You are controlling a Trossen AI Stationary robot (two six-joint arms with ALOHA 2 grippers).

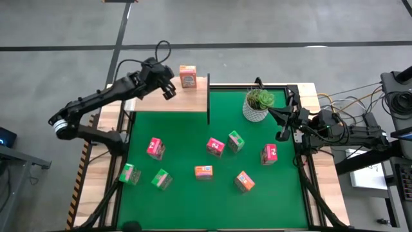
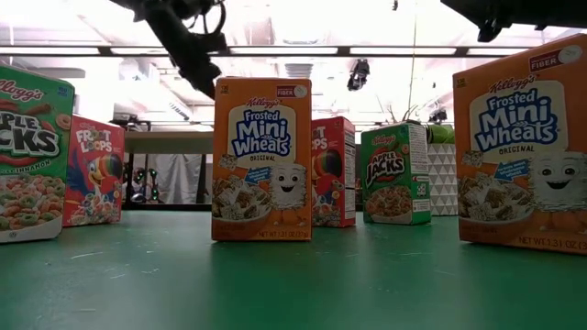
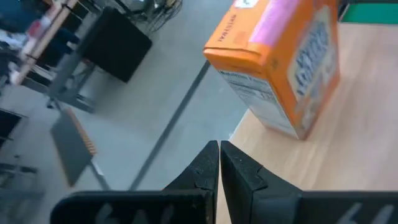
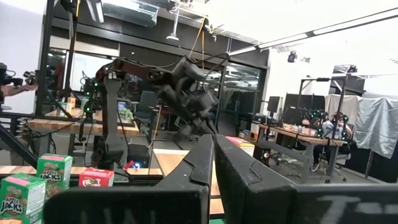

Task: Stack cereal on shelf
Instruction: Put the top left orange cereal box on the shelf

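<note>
Orange cereal box stands alone on shelf, probably first of stack. Left pincer clenched, empty, just beside it. Right pincer clenched, waiting near plant pot. Eight boxes on bench.

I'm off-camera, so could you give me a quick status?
Left gripper shut, empty, over shelf. One orange cereal box up there. Right gripper shut, waiting by plant pot.

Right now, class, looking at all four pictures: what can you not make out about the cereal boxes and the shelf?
- High view: fronts of the boxes on the green mat, such as the orange box, are too small to read.
- Low view: the green box is cut off by the picture's edge.
- Left wrist view: the orange box on the shelf shows its front only at a slant; the shelf runs out of frame.
</note>
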